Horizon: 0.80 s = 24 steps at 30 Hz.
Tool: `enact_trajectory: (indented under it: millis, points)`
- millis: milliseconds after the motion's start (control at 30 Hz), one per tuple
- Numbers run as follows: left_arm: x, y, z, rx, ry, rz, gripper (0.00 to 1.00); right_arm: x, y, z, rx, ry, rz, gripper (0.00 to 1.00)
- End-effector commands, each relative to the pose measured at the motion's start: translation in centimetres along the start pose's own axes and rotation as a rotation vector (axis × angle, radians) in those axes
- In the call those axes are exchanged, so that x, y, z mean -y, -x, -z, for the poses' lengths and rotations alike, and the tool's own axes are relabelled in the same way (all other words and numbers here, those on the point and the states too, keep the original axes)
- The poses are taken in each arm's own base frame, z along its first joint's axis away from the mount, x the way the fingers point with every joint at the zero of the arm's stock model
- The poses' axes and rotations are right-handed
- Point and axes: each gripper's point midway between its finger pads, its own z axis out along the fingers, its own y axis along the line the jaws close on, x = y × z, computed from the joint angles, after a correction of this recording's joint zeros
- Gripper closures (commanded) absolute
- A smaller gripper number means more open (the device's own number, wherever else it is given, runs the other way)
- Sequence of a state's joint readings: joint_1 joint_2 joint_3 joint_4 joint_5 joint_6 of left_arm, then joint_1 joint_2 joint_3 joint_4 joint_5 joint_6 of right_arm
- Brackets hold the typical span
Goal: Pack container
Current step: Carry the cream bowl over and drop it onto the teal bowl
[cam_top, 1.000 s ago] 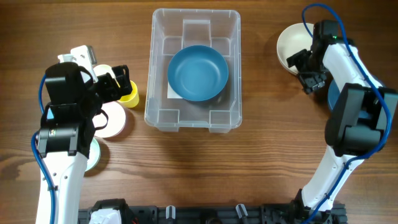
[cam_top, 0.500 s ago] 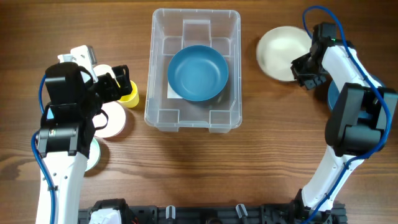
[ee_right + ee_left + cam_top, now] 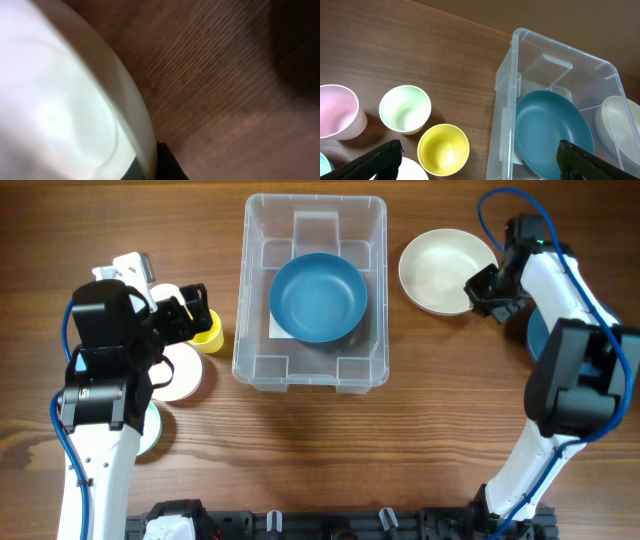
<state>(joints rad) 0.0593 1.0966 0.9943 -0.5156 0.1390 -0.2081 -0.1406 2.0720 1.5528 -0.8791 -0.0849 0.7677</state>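
Container [image 3: 258, 365]: mid-table, toward far edge, teal bowl [image 3: 318, 298] inside. Right gripper [image 3: 480, 288] is clamped on the rim of the cream bowl [image 3: 438, 270], between container and right edge. Judged best: clear the bin wall, keep level, nest it on the teal. Left gripper [image 3: 195, 308] gapes wide, empty, near left edge. Count: one container; two bowls plainly seen; three cups, pink cup [image 3: 337, 110], green cup [image 3: 405, 108], yellow cup [image 3: 443, 149]

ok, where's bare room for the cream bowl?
Inside the large clear plastic rectangular bin, the strips beyond and in front of the round blue bowl are bare. Bare wooden table lies along the bin's near side. Crowded left of it: yellow plastic cup, pale-green cup, pink cup.
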Motion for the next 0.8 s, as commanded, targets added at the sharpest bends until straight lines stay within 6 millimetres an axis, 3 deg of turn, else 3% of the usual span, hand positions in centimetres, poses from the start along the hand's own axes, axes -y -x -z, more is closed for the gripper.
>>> enact_trajectory:
  millis: [0, 133, 200, 333, 400, 533, 633, 767]
  points:
    - [0.1, 1.0, 0.5, 0.028, 0.003, 0.009, 0.0, -3.4, 2.4, 10.4, 0.211, 0.167, 0.11, 0.96]
    - [0.1, 1.0, 0.5, 0.029, 0.002, 0.008, 0.0, -4.7, 2.7, 19.1, 0.403, 0.306, 0.169, 0.96]
    - [0.1, 1.0, 0.5, 0.031, 0.002, 0.008, 0.0, -6.0, 1.5, 22.0, 0.458, 0.369, 0.262, 0.96]
    - [0.1, 1.2, 0.5, 0.039, -0.001, 0.007, 0.0, -10.1, -3.1, 24.0, 0.453, 0.447, 0.506, 0.96]
    - [0.1, 1.2, 0.5, 0.038, 0.0, 0.007, 0.0, -12.5, -6.8, 23.8, 0.439, 0.471, 0.66, 0.96]
    - [0.0, 1.3, 0.5, 0.041, 0.004, 0.007, 0.0, -15.3, -12.1, 22.1, 0.394, 0.471, 0.851, 0.96]
    - [-0.1, 1.4, 0.5, 0.045, 0.014, 0.007, 0.0, -16.9, -15.4, 18.6, 0.339, 0.416, 0.94, 0.96]
    - [-0.1, 1.4, 0.5, 0.045, 0.013, 0.007, 0.0, -18.1, -16.7, 12.9, 0.271, 0.338, 0.963, 0.96]
